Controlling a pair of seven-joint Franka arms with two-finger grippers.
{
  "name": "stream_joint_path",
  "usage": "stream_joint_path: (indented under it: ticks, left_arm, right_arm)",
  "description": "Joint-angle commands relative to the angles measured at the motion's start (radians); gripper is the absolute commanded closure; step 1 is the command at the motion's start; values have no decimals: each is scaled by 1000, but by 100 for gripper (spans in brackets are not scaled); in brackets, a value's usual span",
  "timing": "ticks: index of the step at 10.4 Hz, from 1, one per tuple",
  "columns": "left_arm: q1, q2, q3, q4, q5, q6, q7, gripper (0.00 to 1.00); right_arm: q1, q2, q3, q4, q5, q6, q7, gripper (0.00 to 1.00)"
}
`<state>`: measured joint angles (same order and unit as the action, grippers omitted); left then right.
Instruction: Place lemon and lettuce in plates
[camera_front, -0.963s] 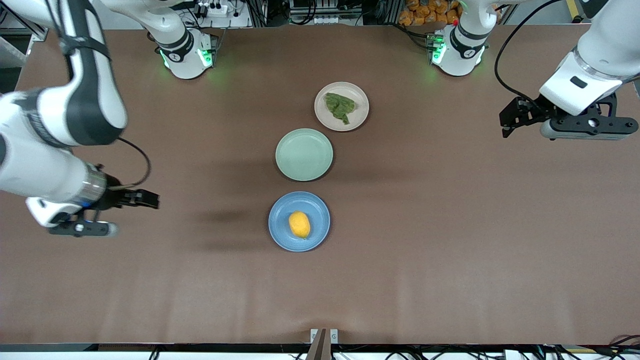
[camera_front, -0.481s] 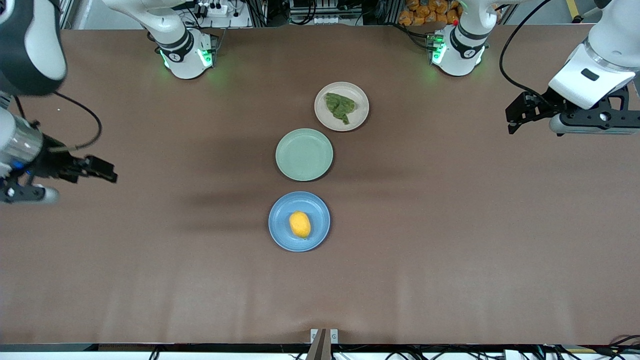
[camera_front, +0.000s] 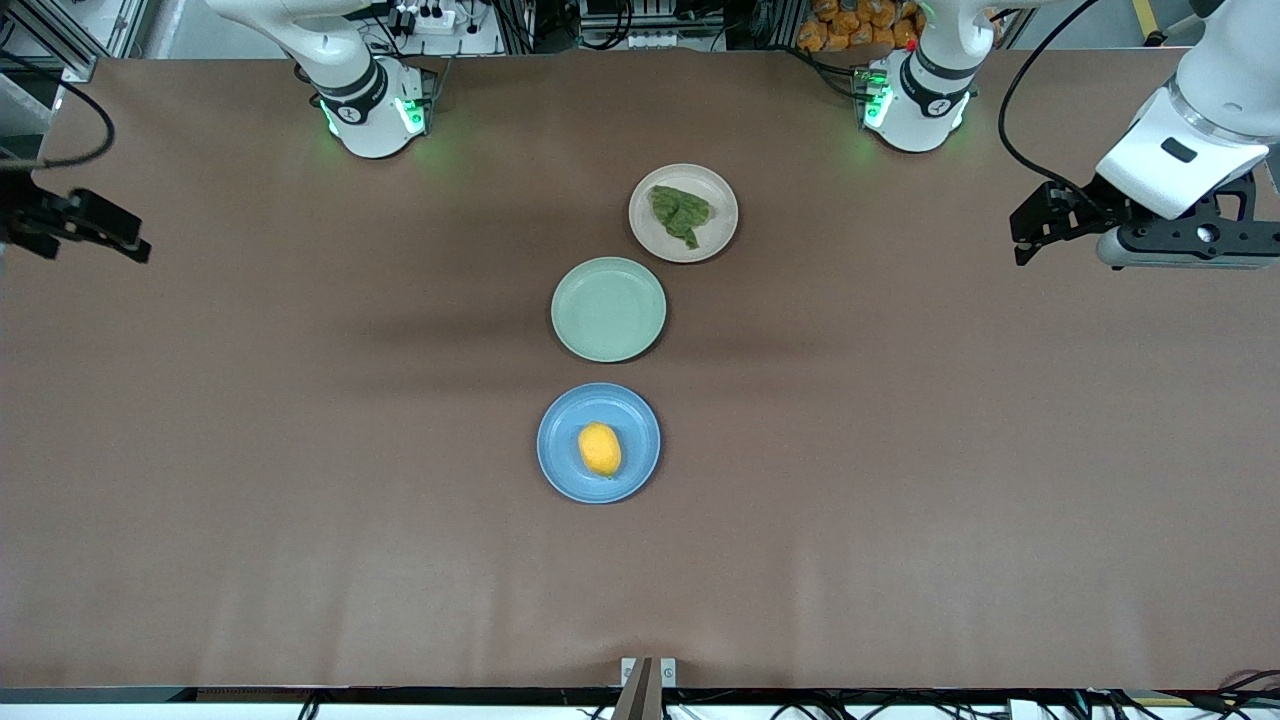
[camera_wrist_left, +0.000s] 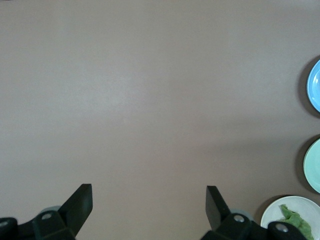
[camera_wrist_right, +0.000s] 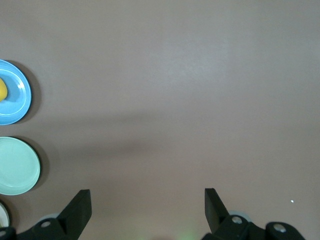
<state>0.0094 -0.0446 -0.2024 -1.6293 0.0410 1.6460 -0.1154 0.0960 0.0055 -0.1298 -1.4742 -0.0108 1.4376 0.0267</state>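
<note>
lemon (camera_front: 599, 449): on blue plate (camera_front: 565, 470)
lettuce (camera_front: 680, 213): on beige plate (camera_front: 650, 237)
left gripper (camera_front: 1025, 228): over bare counter (camera_front: 900, 500), fingers wide, empty
right gripper (camera_front: 125, 238): over counter edge, fingers wide, empty

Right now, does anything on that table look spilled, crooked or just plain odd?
Nothing stands out. The lemon sits in the blue plate, the lettuce in the beige plate, and the green plate between them holds nothing. Both open end effectors, left and right, hang over bare table at its ends.

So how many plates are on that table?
3, in a row mid-table. The beige plate, holding lettuce, lies farthest from the front camera; the empty green plate sits between; the blue plate, holding the lemon, lies nearest.
</note>
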Motion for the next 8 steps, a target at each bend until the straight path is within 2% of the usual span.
stream_joint_path:
  ticks: [1, 3, 8]
  left_arm:
    - [6, 6, -3, 22, -16, -21, 10, 0]
    - [6, 6, -2, 22, -16, -21, 10, 0]
    - [4, 6, -2, 22, -16, -21, 10, 0]
  right_arm:
    - [-9, 1, -8, 9, -5, 36, -11, 0]
    - [-4, 11, -10, 6, -5, 76, -1, 0]
    - [1, 18, -16, 6, -17, 78, -2, 0]
